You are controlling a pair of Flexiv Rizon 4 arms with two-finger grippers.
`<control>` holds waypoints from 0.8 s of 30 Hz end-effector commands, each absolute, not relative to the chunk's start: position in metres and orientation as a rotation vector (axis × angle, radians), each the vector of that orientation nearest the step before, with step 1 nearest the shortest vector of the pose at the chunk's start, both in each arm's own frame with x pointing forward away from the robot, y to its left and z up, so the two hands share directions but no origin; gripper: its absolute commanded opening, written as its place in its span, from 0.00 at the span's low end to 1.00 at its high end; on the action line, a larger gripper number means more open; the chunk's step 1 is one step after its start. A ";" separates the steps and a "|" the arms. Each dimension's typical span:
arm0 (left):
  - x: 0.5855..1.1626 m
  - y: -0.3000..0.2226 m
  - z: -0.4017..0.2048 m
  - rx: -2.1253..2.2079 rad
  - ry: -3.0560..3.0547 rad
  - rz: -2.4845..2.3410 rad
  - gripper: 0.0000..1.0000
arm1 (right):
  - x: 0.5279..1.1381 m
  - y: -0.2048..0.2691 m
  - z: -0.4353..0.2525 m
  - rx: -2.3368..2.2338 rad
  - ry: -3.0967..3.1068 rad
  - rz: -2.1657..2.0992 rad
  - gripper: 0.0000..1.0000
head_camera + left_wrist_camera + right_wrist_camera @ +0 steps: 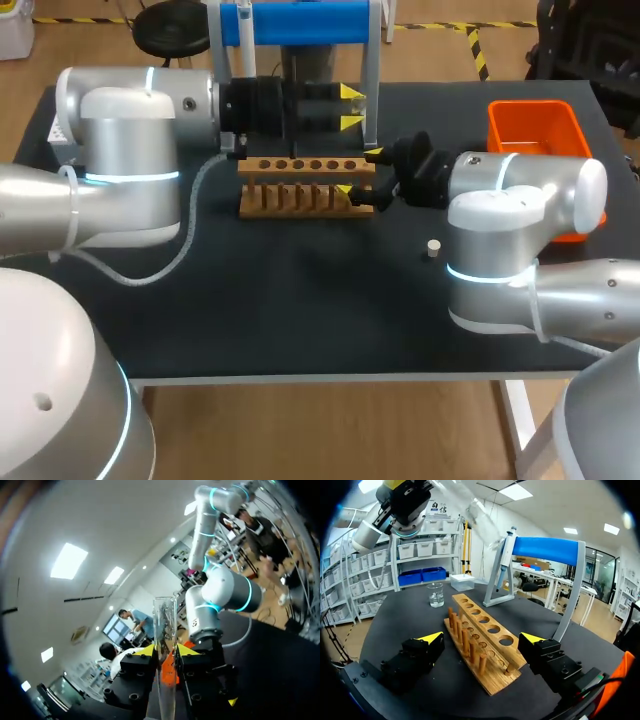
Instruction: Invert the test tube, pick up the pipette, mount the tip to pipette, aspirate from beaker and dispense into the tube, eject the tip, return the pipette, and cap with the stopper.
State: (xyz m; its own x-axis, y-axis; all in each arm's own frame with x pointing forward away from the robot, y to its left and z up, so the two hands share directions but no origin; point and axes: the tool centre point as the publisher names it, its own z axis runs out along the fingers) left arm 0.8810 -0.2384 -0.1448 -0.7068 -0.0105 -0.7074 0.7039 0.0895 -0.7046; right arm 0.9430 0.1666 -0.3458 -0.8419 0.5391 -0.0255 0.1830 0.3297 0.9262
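Observation:
My left gripper (pixel 350 107) is raised behind the wooden tube rack (pixel 305 185) and is shut on a clear test tube (pixel 165 630), which sticks out past its yellow tips. In the right wrist view the tube (pixel 482 517) hangs tilted in the air above the rack. My right gripper (pixel 358 172) is open and straddles the rack's right end (pixel 482 640), one finger on each side. The pipette (pixel 506 555) hangs on its blue-topped stand (pixel 547 550). Beyond the rack stands a glass beaker (pixel 435 595) holding some liquid. A small pale stopper (pixel 433 248) lies on the table by my right arm.
An orange bin (pixel 535 130) sits at the back right of the black table. The pipette stand (pixel 300 25) is just behind the rack, close to my left gripper. A cable from my left arm hangs in a loop above the left part of the table.

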 end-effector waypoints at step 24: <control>0.929 -0.217 -0.182 -0.033 2.100 -1.993 0.00 | 0.942 0.167 -0.346 0.645 2.266 1.517 1.00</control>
State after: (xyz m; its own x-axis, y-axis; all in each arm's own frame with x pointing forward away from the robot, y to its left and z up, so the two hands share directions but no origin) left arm 0.9241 -0.2135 -0.1815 -0.9690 -0.1859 -0.1628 0.1527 0.0673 -0.9860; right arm 0.9430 0.1667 -0.3458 -0.8418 0.5392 -0.0256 0.1829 0.3295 0.9263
